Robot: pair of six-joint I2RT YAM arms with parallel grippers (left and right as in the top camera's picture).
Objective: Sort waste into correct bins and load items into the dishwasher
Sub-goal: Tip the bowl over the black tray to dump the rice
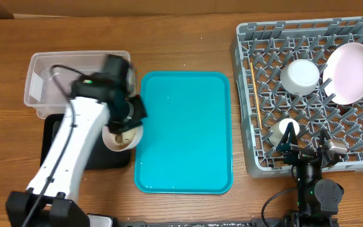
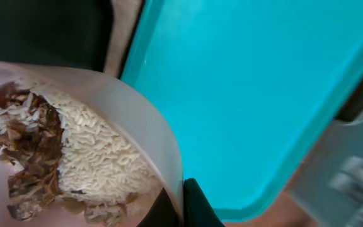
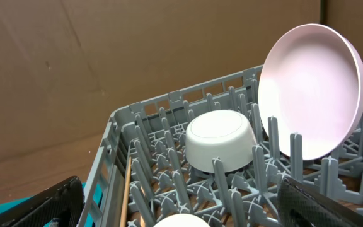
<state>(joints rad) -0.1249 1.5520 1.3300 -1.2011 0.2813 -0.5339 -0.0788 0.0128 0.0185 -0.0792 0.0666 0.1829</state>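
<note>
My left gripper (image 2: pixel 183 203) is shut on the rim of a small white bowl (image 2: pixel 137 120) that holds rice-like food scraps (image 2: pixel 87 151) with brown bits. In the overhead view this bowl (image 1: pixel 121 137) hangs at the right edge of the black tray (image 1: pixel 58 148), beside the clear tub (image 1: pixel 43 82). The grey dish rack (image 1: pixel 247 94) holds the pale pink plate (image 1: pixel 351 72) on edge, an upturned bowl (image 1: pixel 300 75), a cup (image 1: pixel 284 130) and chopsticks (image 1: pixel 255 101). My right gripper (image 1: pixel 307 148) is open and empty just above the cup (image 3: pixel 181 221). The tissue and the red wrapper do not show.
The teal tray (image 1: pixel 184 132) lies between the bins and the rack, and it also shows in the left wrist view (image 2: pixel 263 94). In the right wrist view the upturned bowl (image 3: pixel 219 142), the plate (image 3: pixel 311 88) and a chopstick (image 3: pixel 126 189) stand among upright pegs.
</note>
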